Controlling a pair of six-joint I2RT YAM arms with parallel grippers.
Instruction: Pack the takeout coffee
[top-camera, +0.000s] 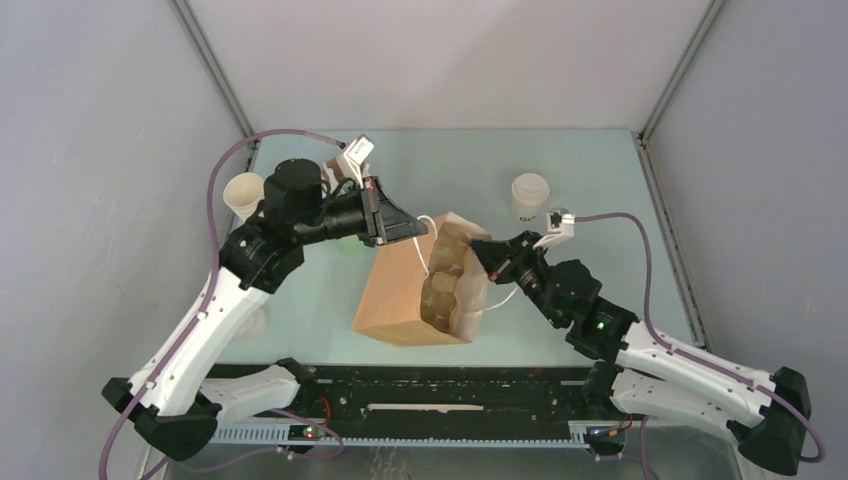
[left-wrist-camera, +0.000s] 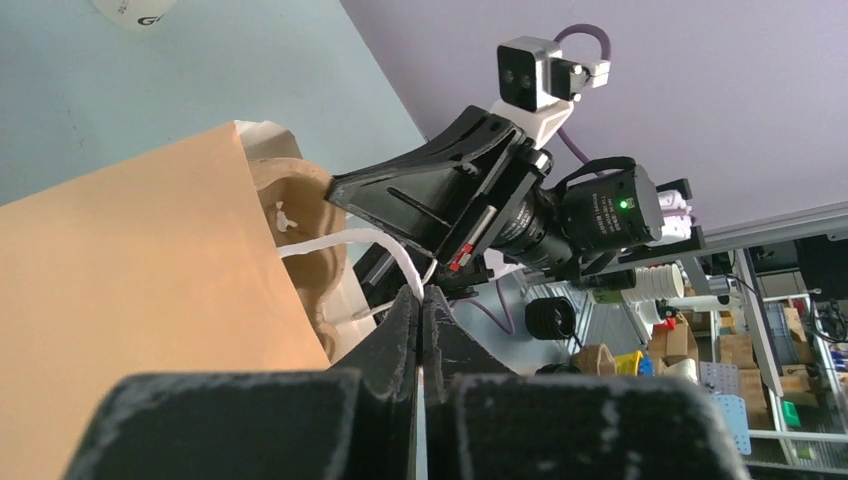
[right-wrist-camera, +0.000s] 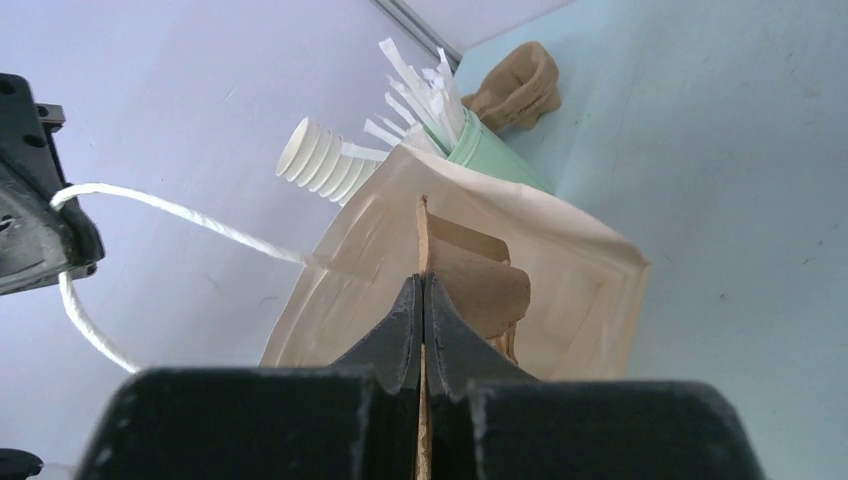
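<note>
takeout coffee (top-camera: 530, 196) stands upright beyond my right gripper (top-camera: 483, 251), the nearer arm | right clamps paper bag (top-camera: 400, 290) rim | left gripper (top-camera: 415, 232) pinches handle cord (left-wrist-camera: 340, 240)

paper bag (top-camera: 395, 300): I read it as plain kraft tan
bag handle (right-wrist-camera: 200, 221): white cord
takeout coffee (top-camera: 530, 196): cream-white
table (top-camera: 590, 180): pale teal

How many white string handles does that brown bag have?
2. The left handle is pinched in the left gripper. The right handle lies loose beside the right gripper, at the bag's open mouth.
</note>
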